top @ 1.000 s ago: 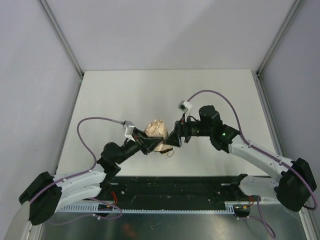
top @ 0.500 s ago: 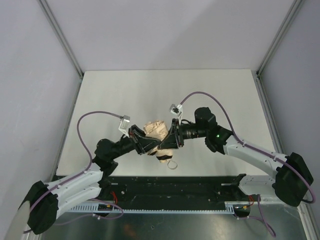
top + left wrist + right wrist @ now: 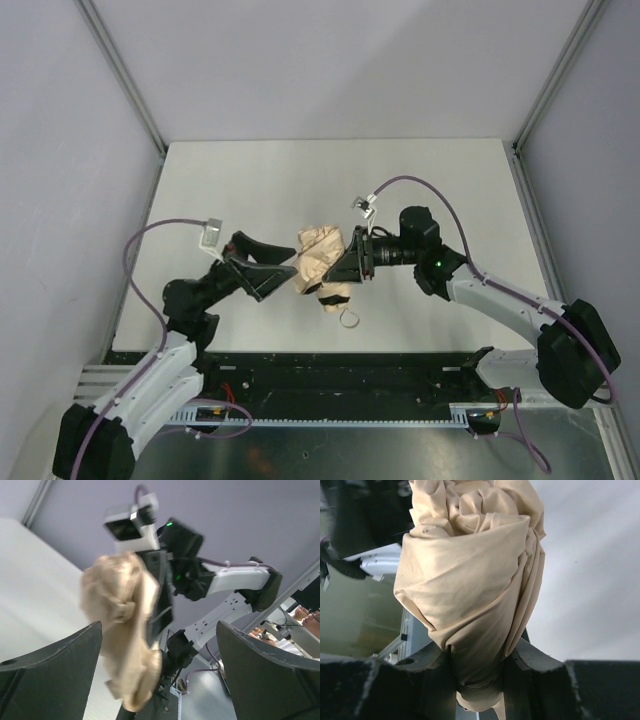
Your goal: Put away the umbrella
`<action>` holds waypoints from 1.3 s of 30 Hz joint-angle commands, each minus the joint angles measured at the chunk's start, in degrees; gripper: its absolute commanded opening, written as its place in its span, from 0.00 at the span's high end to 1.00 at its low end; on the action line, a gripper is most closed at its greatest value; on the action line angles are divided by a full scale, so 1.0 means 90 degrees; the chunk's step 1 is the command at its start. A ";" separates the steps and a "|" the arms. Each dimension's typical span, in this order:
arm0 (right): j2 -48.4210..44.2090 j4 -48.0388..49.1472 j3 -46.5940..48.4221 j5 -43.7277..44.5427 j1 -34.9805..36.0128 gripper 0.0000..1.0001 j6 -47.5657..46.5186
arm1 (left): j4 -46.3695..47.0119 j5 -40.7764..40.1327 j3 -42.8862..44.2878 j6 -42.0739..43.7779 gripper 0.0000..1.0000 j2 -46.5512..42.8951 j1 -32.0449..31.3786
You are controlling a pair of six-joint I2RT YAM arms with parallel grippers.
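Note:
The umbrella [image 3: 320, 258] is a crumpled pale beige bundle held above the table, its loop strap [image 3: 350, 319] hanging near the front edge. My right gripper [image 3: 336, 278] is shut on the umbrella's narrow lower end; in the right wrist view the fabric [image 3: 470, 580] bulges out above the closed gripper [image 3: 479, 672]. My left gripper [image 3: 288, 268] stands open just left of the bundle, not touching it. In the left wrist view the umbrella [image 3: 125, 630] hangs beyond the wide-spread left gripper [image 3: 159, 630], nearer the left finger. The shaft is hidden by fabric.
The white table [image 3: 250, 190] stretches behind and to both sides. A black rail [image 3: 340, 375] runs along the near edge between the arm bases. Grey walls with metal posts [image 3: 125, 75] enclose the table.
My left gripper has opened, let go of the umbrella and drawn back to the left. My right gripper has closed on the umbrella and now holds it alone.

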 commanded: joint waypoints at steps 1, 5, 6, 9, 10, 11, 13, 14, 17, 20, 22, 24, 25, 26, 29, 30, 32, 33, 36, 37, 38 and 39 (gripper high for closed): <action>0.0082 0.0338 0.0057 -0.0205 -0.0389 1.00 0.0264 | 0.0399 0.0684 0.0395 -0.0271 0.04 -0.0438 0.0297; 0.0241 0.0339 0.0090 0.0227 -0.1219 1.00 0.0586 | -0.0520 0.0943 0.0762 0.0073 0.04 -0.0622 0.0504; 0.0374 0.0297 0.0121 0.0485 -0.1547 1.00 0.0710 | -0.0807 0.1015 0.0873 0.0198 0.04 -0.0627 0.0525; 0.1012 0.0309 0.0223 0.1547 -0.2516 0.99 0.1231 | -0.1372 0.1225 0.1131 0.0512 0.05 -0.0499 0.0548; 0.1277 0.0326 0.0310 0.1922 -0.2781 0.99 0.1384 | -0.1486 0.1278 0.1208 0.0574 0.05 -0.0423 0.0553; 0.1654 0.0369 0.0446 0.2290 -0.3031 0.99 0.1514 | -0.1548 0.1309 0.1262 0.0594 0.05 -0.0356 0.0555; 0.2374 0.0511 0.0812 0.3073 -0.3411 0.98 0.1641 | -0.1602 0.1335 0.1329 0.0598 0.05 -0.0255 0.0556; 0.2769 0.0618 0.1044 0.3422 -0.3565 0.98 0.1663 | -0.1611 0.1342 0.1351 0.0602 0.05 -0.0223 0.0552; 0.3898 0.0841 0.1995 0.4124 -0.3908 0.98 0.1668 | -0.1626 0.1459 0.1407 0.0593 0.05 -0.0196 0.0555; 0.4999 0.0785 0.3311 0.4181 -0.4159 0.96 0.1715 | -0.1672 0.1592 0.1376 0.0605 0.05 -0.0220 0.0556; 0.5693 0.0342 0.4338 0.3903 -0.4330 0.89 0.1694 | -0.1816 0.1674 0.1335 0.0764 0.05 -0.0189 0.0557; 0.6213 -0.0135 0.5064 0.3767 -0.4429 0.82 0.1684 | -0.2177 0.1665 0.1364 0.1007 0.06 -0.0111 0.0557; 0.6397 -0.0491 0.5411 0.3779 -0.4446 0.75 0.1645 | -0.2299 0.1679 0.1398 0.1065 0.06 -0.0058 0.0562; 0.6563 -0.0889 0.5721 0.3780 -0.4556 0.68 0.1562 | -0.2365 0.1700 0.1440 0.1084 0.06 -0.0008 0.0564; 0.6733 -0.1629 0.6138 0.3733 -0.4725 0.20 0.1303 | -0.2457 0.1793 0.1619 0.1214 0.08 0.0079 0.0571; 0.6687 -0.1727 0.6114 0.3683 -0.4774 0.10 0.1205 | -0.2605 0.1845 0.1716 0.1325 0.09 0.0105 0.0574; 0.6369 -0.2024 0.5952 0.3725 -0.4904 0.03 0.0907 | -0.3058 0.1952 0.1997 0.1647 0.10 0.0156 0.0576; 0.6153 -0.2164 0.5786 0.3767 -0.4976 0.02 0.0758 | -0.3262 0.2017 0.2125 0.1800 0.11 0.0172 0.0571; 0.5235 -0.2597 0.5150 0.3982 -0.5153 0.01 0.0300 | -0.3598 0.2134 0.2324 0.1984 0.11 0.0171 0.0573; 0.4844 -0.2791 0.4853 0.4189 -0.5179 0.01 0.0137 | -0.3644 0.2133 0.2342 0.1993 0.11 0.0161 0.0575; 0.4463 -0.3011 0.4568 0.4380 -0.5187 0.01 -0.0032 | -0.3677 0.2117 0.2351 0.1988 0.11 0.0155 0.0576; 0.4062 -0.3233 0.4318 0.4559 -0.5176 0.01 -0.0214 | -0.3698 0.2105 0.2356 0.1966 0.11 0.0148 0.0571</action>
